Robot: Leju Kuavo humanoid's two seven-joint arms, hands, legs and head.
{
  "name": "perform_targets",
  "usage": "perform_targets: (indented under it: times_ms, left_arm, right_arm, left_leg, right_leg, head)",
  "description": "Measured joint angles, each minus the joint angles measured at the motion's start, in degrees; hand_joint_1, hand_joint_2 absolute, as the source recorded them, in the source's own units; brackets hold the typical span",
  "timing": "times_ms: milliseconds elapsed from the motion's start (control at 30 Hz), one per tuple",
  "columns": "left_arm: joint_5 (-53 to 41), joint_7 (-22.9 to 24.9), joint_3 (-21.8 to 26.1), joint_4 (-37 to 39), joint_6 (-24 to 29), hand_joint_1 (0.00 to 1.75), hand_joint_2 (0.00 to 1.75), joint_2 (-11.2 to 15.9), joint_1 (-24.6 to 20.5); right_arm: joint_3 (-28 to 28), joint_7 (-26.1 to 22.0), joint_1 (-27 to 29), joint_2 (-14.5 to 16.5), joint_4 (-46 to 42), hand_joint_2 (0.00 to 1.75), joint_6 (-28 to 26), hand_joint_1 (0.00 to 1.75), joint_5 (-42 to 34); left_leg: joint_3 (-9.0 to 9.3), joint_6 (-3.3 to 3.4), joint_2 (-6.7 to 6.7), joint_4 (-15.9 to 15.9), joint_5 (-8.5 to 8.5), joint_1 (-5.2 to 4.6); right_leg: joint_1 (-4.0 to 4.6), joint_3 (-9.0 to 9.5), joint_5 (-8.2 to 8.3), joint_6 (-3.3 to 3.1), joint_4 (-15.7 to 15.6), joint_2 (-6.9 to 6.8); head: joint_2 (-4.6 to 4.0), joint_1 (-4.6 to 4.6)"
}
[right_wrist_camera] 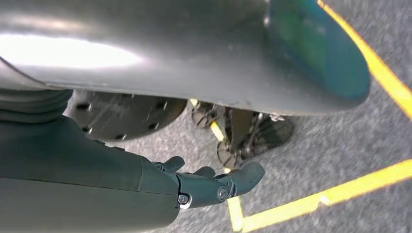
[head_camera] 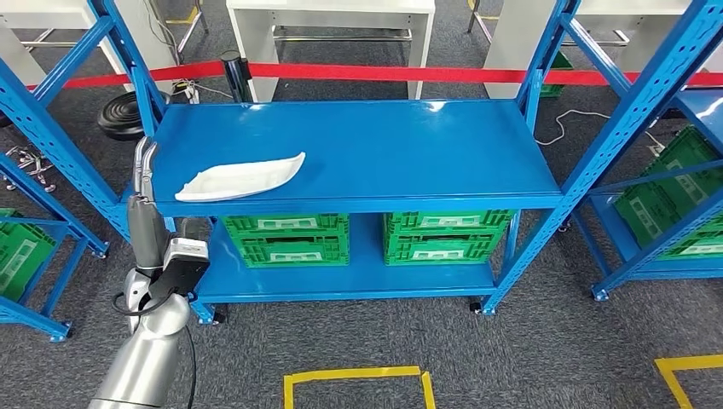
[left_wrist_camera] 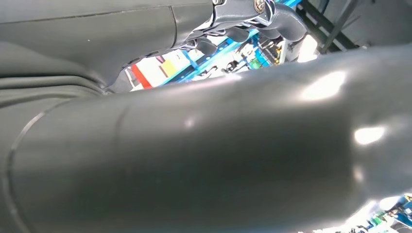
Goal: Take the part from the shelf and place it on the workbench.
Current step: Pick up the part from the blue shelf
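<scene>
The part (head_camera: 243, 177) is a long, shallow white moulded piece lying on the left front of the blue shelf's top deck (head_camera: 384, 145). My left hand (head_camera: 146, 183) is raised just off the shelf's left front corner, fingers pointing up, a short way left of the part and holding nothing. In the left wrist view its thick grey thumb (left_wrist_camera: 218, 145) fills most of the picture, with darker fingers (left_wrist_camera: 272, 19) above it. My right hand (right_wrist_camera: 214, 184) hangs low over the grey carpet, fingers loosely stretched out and empty.
Two stacks of green crates (head_camera: 286, 237) (head_camera: 448, 234) sit on the shelf's lower deck. More blue racks stand to the left (head_camera: 51, 145) and right (head_camera: 648, 94). Red barrier tape (head_camera: 384, 73) runs behind the shelf, with white tables (head_camera: 332, 17) beyond. Yellow tape (head_camera: 354, 375) marks the carpet.
</scene>
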Motion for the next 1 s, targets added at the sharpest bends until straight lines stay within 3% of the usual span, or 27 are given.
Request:
perform_targets:
  times_ms: [67,167,200,267,300,333,367,400,433,500,533,633,700,800,833,867,900,967,1000]
  left_arm:
    - [-0.1,0.3,0.0,-0.1,0.1,0.00,0.00,0.1,0.0]
    - [-0.4,0.6,0.0,-0.8,0.3,0.00,0.00,0.2,0.0]
    - [-0.5,0.7,0.0,-1.0,0.4,0.00,0.00,0.3,0.0]
    - [-0.7,1.0,-0.1,-1.2,0.3,0.00,0.00,0.5,0.2]
    - [-0.7,1.1,-0.1,-1.2,0.2,0.00,0.00,0.6,0.4]
    - [-0.8,1.2,-0.1,-1.2,0.1,0.00,0.00,0.6,0.5]
    - [-0.8,1.2,-0.1,-1.1,0.0,0.00,0.00,0.7,0.7]
    - [-0.8,1.2,-0.1,-1.1,0.0,0.00,0.00,0.7,0.7]
    - [-0.8,1.3,-0.1,-1.1,0.0,0.00,0.00,0.8,0.7]
    - [-0.8,1.3,-0.1,-1.0,-0.1,0.00,0.00,0.9,0.7]
    - [-0.8,1.4,-0.2,-1.0,-0.1,0.00,0.00,1.0,0.7]
    - [-0.8,1.4,-0.2,-1.1,-0.2,0.00,0.00,1.0,0.8]
    - [-0.9,1.4,-0.2,-1.2,-0.3,0.00,0.00,0.9,0.7]
    - [-1.0,1.4,-0.4,-1.1,-1.3,0.00,0.00,0.8,0.7]
    - [-0.9,1.4,-0.4,-1.0,-1.6,0.00,0.00,0.7,0.7]
    - [-0.9,1.4,-0.5,-0.9,-1.9,0.00,0.00,0.7,0.7]
    - [-0.9,1.4,-0.6,-0.9,-2.1,0.00,0.00,0.6,0.7]
    - [-0.9,1.4,-0.8,-0.9,-2.3,0.00,0.00,0.5,0.5]
    - [-0.9,1.4,-0.9,-0.9,-2.3,0.00,0.00,0.5,0.4]
  right_arm:
    - [0.0,0.1,-0.1,0.0,0.0,0.00,0.1,0.00,0.1]
    - [0.0,0.1,-0.1,0.1,0.0,0.00,0.1,0.00,0.2]
    - [0.0,0.1,0.0,0.2,0.0,0.00,0.1,0.00,0.2]
    - [0.0,0.2,0.0,0.2,0.0,0.00,0.1,0.00,0.2]
    - [0.0,0.2,0.0,0.3,0.0,0.00,0.0,0.00,0.2]
    - [0.0,0.3,0.0,0.3,0.0,0.00,0.0,0.00,0.2]
    - [0.0,0.3,0.1,0.3,0.0,0.00,-0.1,0.00,0.2]
    - [0.0,0.4,0.1,0.3,0.0,0.00,-0.1,0.00,0.3]
    - [0.0,0.4,0.2,0.4,0.0,0.00,-0.2,0.00,0.3]
    - [-0.1,0.5,0.1,0.4,0.0,0.00,-0.2,0.00,0.3]
    - [-0.1,0.5,0.1,0.4,0.0,0.00,-0.2,0.00,0.3]
    - [-0.2,0.4,-0.1,0.5,0.0,0.00,-0.4,0.00,0.3]
    - [-0.3,0.4,-0.1,0.5,0.0,0.00,-0.5,0.00,0.3]
    - [-0.4,-0.1,-0.1,0.5,0.0,0.00,-0.4,0.00,0.2]
    - [-0.5,-0.5,-0.1,0.5,0.0,0.00,-0.3,0.00,0.1]
    - [-0.5,-0.7,0.0,0.5,0.0,0.00,-0.2,0.00,0.0]
    - [-0.5,-1.0,0.1,0.5,0.0,0.00,-0.1,0.00,0.0]
    - [-0.5,-1.2,0.1,0.5,0.0,0.00,0.0,0.00,-0.1]
    - [-0.5,-1.3,0.1,0.5,0.0,0.00,0.1,0.00,-0.1]
  left_leg:
    - [0.31,-0.64,0.00,-0.2,-0.47,-0.07]
    - [0.37,-1.63,0.05,0.8,-1.36,-0.03]
    - [-0.63,-1.93,0.05,3.0,-2.35,0.00]
    - [-4.82,-2.40,0.05,10.5,-5.07,0.24]
    - [-7.17,-2.60,0.05,14.0,-5.93,0.36]
    - [-8.84,-2.75,0.06,15.9,-5.69,0.46]
    - [-9.44,-2.84,0.06,15.6,-4.22,0.53]
    - [-8.92,-2.85,0.07,13.1,-1.78,0.58]
    - [-7.57,-2.82,0.08,9.0,1.12,0.64]
    - [-4.67,-2.53,0.07,2.1,4.13,0.54]
    - [-3.88,-2.23,0.05,0.4,4.32,0.47]
    - [-3.28,-0.99,-0.07,-0.3,3.48,0.32]
    - [-2.70,-0.20,-0.08,-0.6,3.21,0.47]
    - [-2.05,0.35,0.03,-0.7,2.48,0.50]
    - [-1.80,0.35,0.04,-0.7,2.18,0.48]
    - [-1.44,0.28,0.03,-0.6,1.85,0.48]
    - [-0.95,0.17,0.01,-0.6,1.48,0.50]
    - [0.12,-0.23,-0.01,-0.6,0.60,0.43]
    - [0.45,-0.53,-0.03,-0.6,0.14,0.33]
  right_leg:
    - [0.29,0.80,-0.39,-0.39,-1.4,-0.03]
    - [-0.11,1.75,-0.68,-1.18,-2.0,0.07]
    - [-0.30,2.26,-0.85,-1.50,-2.2,0.06]
    - [-0.40,3.06,-1.48,-1.98,-2.3,0.05]
    - [-0.40,3.43,-1.83,-2.02,-2.3,0.08]
    - [-0.42,3.87,-2.20,-1.99,-2.3,0.14]
    - [-0.44,4.37,-2.60,-1.91,-2.3,0.21]
    - [-0.47,4.96,-3.02,-1.78,-2.3,0.28]
    - [-0.51,5.58,-3.47,-1.59,-2.3,0.34]
    - [-0.36,6.24,-4.39,-1.00,-2.2,0.43]
    - [-0.28,6.35,-4.73,-0.68,-2.2,0.45]
    - [-0.36,6.63,-5.33,0.33,-2.3,0.38]
    - [-0.50,5.52,-6.64,1.00,0.5,0.23]
    - [-0.63,-1.58,-10.58,1.60,11.9,0.15]
    - [-0.65,-3.72,-10.77,1.67,14.5,0.15]
    - [-0.67,-4.79,-9.71,1.66,14.9,0.14]
    - [-0.69,-4.56,-7.50,1.58,12.9,0.12]
    - [-0.65,-1.66,-2.35,1.26,4.8,-0.02]
    - [-0.57,-0.23,-0.89,0.98,1.4,-0.07]
  head:
    - [0.00,-0.02]
    - [0.00,-0.14]
    - [0.00,-0.21]
    - [0.00,-0.34]
    - [0.00,-0.33]
    - [0.00,-0.33]
    - [0.00,-0.34]
    - [0.00,-0.33]
    - [0.00,-0.34]
    - [0.00,-0.35]
    - [0.00,-0.33]
    - [0.00,-0.21]
    - [0.00,-0.15]
    - [0.00,-0.04]
    - [0.00,-0.04]
    - [0.00,-0.03]
    - [0.00,-0.03]
    - [0.00,-0.04]
    - [0.00,-0.05]
